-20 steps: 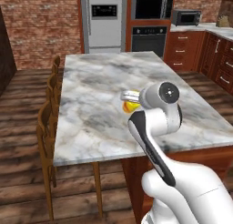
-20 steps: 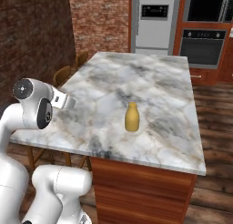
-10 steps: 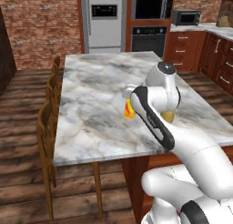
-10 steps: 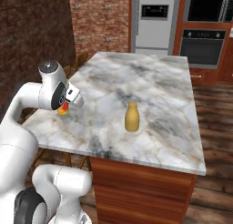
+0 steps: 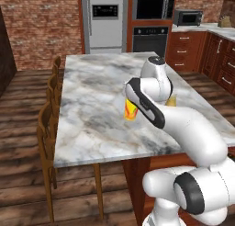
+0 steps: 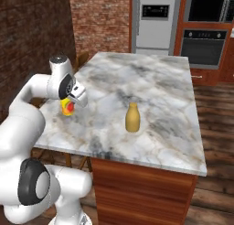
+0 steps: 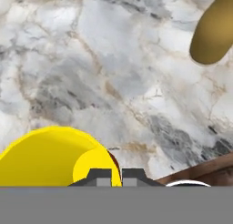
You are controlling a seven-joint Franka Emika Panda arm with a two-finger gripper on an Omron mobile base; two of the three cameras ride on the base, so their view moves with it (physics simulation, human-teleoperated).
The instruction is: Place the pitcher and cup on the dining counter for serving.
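My gripper (image 7: 116, 175) is shut on the rim of the small bright yellow cup (image 7: 50, 157) with its red marking. It holds the cup (image 6: 68, 106) low over the left part of the dining counter (image 6: 155, 82); I cannot tell whether the cup touches the marble. In the left base view the cup (image 5: 131, 111) peeks out beside my forearm. The mustard pitcher (image 6: 132, 118) stands upright on the counter, well to the right of the cup and nearer the front edge. It shows at the upper right in the hand view (image 7: 214, 32) and is mostly hidden behind my arm in the left base view (image 5: 172, 100).
Wooden chairs (image 5: 48, 124) line the counter's left side. The counter's front edge (image 6: 137, 160) drops to a reddish wood base. A fridge (image 5: 104, 20), an oven (image 5: 149, 36) and cabinets stand beyond the far end.
My arm has stretched forward over the counter, and the cup has come down closer to the marble. The pitcher has stayed put.
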